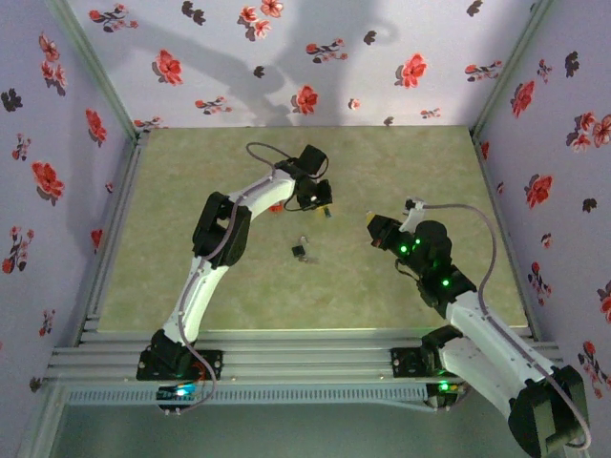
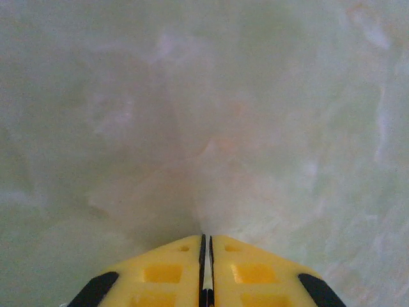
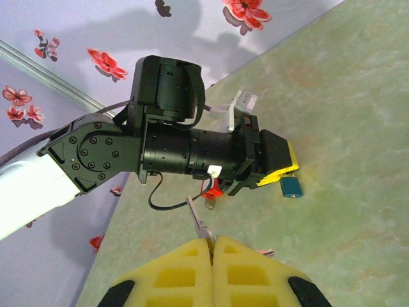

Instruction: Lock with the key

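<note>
My right gripper is shut on the key. Its thin silvery blade sticks out up and to the left of the yellow pads, and its head is hidden between them. In the top view this gripper hovers right of the table's middle. A red padlock lies on the table, partly hidden by the left arm; it is also in the top view. My left gripper points down close to the green table, jaws together but for a slit, nothing between them. From above it sits past the middle.
A small teal lock-like piece lies right at the left gripper's yellow tip, also seen from above. A small dark piece lies on the green mat between the arms. Flowered walls enclose the table on three sides.
</note>
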### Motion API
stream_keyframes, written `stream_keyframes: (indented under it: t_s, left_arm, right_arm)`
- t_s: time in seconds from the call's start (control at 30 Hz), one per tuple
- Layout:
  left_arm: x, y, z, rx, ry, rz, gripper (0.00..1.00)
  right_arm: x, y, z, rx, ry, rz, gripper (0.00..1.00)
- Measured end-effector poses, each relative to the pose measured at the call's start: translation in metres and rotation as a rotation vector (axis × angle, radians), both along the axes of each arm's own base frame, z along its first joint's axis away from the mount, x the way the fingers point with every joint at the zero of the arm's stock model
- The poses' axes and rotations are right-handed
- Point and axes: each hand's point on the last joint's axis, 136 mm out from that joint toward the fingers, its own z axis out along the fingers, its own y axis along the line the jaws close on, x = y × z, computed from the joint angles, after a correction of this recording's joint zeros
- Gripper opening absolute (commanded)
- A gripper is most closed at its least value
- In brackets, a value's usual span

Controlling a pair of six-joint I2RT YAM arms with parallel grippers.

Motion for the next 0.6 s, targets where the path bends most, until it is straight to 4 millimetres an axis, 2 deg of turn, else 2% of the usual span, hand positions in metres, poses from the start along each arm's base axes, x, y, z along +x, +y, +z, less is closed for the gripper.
stream_keyframes:
  t_s: [0.6]
  left_arm:
    - [-0.0009, 0.0044, 0.0005, 0.029, -0.007, -0.020, 0.22]
  right_arm:
    - [0.0005, 0.0014, -0.0015, 0.002, 0.006, 0.006, 0.00]
